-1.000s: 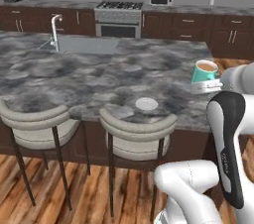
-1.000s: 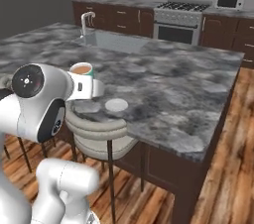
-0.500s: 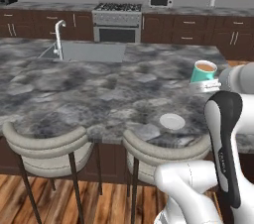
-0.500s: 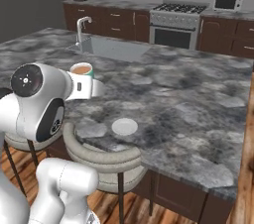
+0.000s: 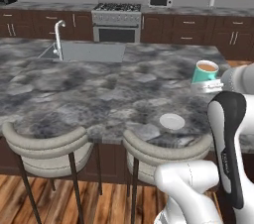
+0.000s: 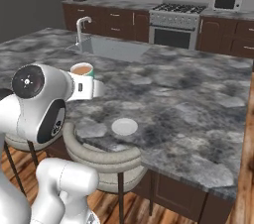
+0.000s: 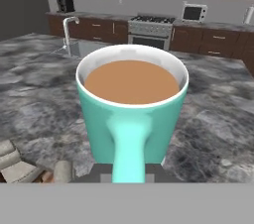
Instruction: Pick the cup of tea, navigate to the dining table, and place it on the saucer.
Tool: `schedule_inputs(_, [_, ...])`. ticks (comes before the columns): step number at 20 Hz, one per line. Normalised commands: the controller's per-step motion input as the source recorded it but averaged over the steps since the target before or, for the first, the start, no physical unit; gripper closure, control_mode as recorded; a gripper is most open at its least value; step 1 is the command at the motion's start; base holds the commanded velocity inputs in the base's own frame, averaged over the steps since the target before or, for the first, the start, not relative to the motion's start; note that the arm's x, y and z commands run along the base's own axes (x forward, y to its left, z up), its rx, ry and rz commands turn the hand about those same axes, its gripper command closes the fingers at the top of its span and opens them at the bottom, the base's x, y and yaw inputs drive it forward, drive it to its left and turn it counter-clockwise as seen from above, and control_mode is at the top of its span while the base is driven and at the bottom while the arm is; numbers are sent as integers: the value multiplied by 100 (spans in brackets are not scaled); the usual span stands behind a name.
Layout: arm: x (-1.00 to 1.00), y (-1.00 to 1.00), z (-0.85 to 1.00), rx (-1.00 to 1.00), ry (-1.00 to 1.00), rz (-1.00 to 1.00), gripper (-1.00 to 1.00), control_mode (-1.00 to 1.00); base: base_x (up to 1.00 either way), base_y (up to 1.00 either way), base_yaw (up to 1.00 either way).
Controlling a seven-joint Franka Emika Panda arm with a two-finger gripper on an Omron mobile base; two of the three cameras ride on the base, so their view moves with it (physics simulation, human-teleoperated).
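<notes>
Hand view: gripper (image 7: 128, 178) clamped, apparently on the handle of the cup of tea (image 7: 132, 106), upright above the dining table (image 5: 74, 94). Since 2 seconds ago our base has rolled along; the saucer (image 5: 172, 121) now lies nearer, so we judge placing comes next.

Teal cup of tea (image 5: 205, 72) (upright) above dining table (image 5: 74, 94); saucer (image 5: 171, 121) bare

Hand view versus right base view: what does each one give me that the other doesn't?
Hand view alone: the cup of tea seen close up, its handle facing the camera and its brown liquid level. Right base view alone: the saucer near the dining table's front edge, with a stool tucked under it. Both: the cup, the sink faucet, stove and microwave.
</notes>
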Motion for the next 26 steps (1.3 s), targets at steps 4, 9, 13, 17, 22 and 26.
schedule_inputs(4, [49,0,15,0,23,6,100,-100,13,0,1])
schedule_inputs(9, [94,-1,46,-10,60,26,100,-100,0,0,0])
schedule_inputs(13, [70,-33,-65,-4,-3,26,100,-100,0,0,0])
schedule_inputs(17, [27,-29,-100,2,-43,30,100,-100,0,0,0])
schedule_inputs(22, [44,-18,-100,0,-32,32,100,-100,0,0,0])
schedule_inputs(26, [53,-16,-41,0,11,34,100,-100,0,0,0])
